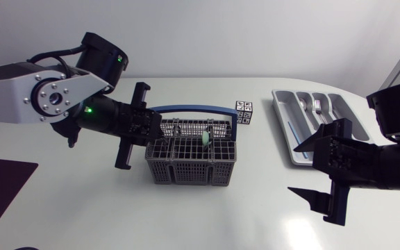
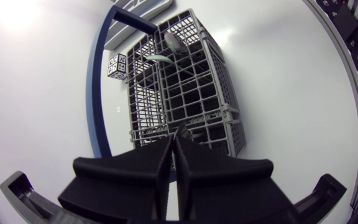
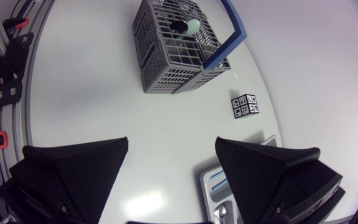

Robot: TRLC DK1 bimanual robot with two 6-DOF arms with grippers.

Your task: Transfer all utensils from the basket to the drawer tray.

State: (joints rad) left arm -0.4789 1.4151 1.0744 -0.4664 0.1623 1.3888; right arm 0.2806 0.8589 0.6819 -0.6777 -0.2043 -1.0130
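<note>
Your left gripper [image 1: 157,128] sits at the near-left corner of the basket [image 1: 186,170], fingers pressed together over the rim. In the left wrist view a slim grey tip [image 2: 182,129] shows right at the fingertips [image 2: 166,155]. It may be a utensil top, but you cannot tell from here whether it is pinched or only just ahead of them. The tilted approach makes sense, since it keeps the arm clear of the blue handle [image 1: 193,107] arching over the back of the basket. A green-handled utensil [image 1: 205,139] stands in a middle compartment, leaning towards the handle side, so the basket is not yet emptied. Your right gripper [image 1: 294,169] hangs with its fingers spread wide and nothing between them, just in front of the drawer tray [image 1: 283,125]. That looks like a sensible waiting post beside the drop-off. The tray lies well apart from the basket and already holds a fork [image 1: 318,107] and a spoon [image 1: 303,104] in its slots. A marker cube [image 1: 244,111] stands between basket and tray, so mind it on any carry across.
</note>
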